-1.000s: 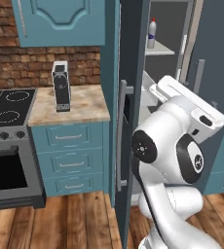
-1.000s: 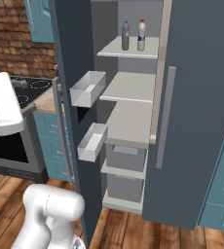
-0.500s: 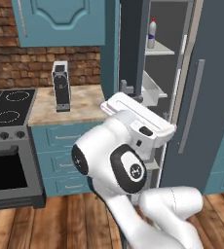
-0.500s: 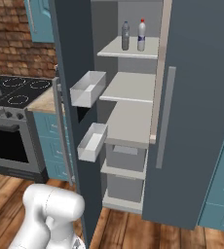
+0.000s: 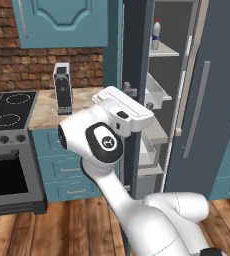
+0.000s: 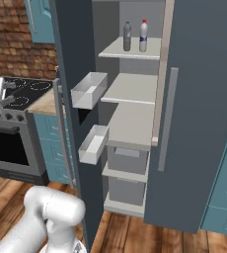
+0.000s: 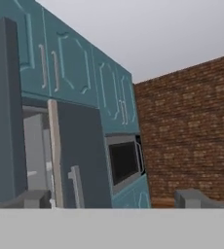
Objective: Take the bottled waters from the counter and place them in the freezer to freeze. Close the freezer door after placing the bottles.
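Both bottled waters stand on the top shelf inside the freezer: the grey-blue bottle on the left, the white red-capped bottle beside it. The white bottle also shows in the left base view. The freezer door stands wide open, its white bins facing the shelves. My gripper is open and holds nothing. It sits at the door's edge, over the counter's right end. In the hand view my gripper looks upward past the door, its fingertips far apart.
A grey-and-black coffee machine stands on the counter, next to the black stovetop with the oven below. The plain neighbouring door is shut. Teal wall cabinets and a microwave sit high up, beside a brick wall.
My arm has swung left from in front of the open freezer to the door's edge, the hand going with it. The bottles and the door have not moved.
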Motion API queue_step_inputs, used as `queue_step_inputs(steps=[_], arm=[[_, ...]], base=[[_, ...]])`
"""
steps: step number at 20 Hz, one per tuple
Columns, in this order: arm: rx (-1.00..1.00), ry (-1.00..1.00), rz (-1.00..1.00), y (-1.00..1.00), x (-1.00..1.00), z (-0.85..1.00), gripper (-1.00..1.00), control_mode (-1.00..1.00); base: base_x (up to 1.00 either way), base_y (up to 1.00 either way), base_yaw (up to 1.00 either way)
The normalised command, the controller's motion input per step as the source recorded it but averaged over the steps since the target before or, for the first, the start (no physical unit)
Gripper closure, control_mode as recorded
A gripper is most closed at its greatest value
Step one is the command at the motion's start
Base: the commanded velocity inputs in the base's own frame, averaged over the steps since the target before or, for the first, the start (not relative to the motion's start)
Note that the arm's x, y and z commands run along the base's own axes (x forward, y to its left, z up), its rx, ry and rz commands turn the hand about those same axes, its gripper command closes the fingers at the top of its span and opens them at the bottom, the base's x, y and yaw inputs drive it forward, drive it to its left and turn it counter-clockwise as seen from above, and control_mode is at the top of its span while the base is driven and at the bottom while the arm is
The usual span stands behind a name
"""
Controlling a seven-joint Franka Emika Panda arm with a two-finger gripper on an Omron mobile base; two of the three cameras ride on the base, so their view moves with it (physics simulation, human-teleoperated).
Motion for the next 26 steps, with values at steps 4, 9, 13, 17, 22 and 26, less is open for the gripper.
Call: queue_step_inputs(steps=[4,9,13,17,22,26], arm=[[0.00,0.00,-0.05,0.17,0.59,-0.23,-1.00,-1.00],[0.02,0.00,-0.03,0.08,0.40,-0.40,-1.00,-1.00],[0.00,0.00,-0.01,0.00,0.47,-0.27,-1.00,-1.00],[0.00,0.00,0.00,-0.03,0.59,-0.28,-1.00,-1.00],[0.04,0.00,0.00,-0.08,0.58,-0.19,-1.00,-1.00],[0.09,0.00,0.00,-0.31,0.20,-0.03,-1.00,-1.00]], base=[[0.00,0.00,0.00],[0.00,0.00,0.00],[0.00,0.00,0.00],[0.00,0.00,0.00],[0.00,0.00,0.00],[0.00,0.00,0.00]])
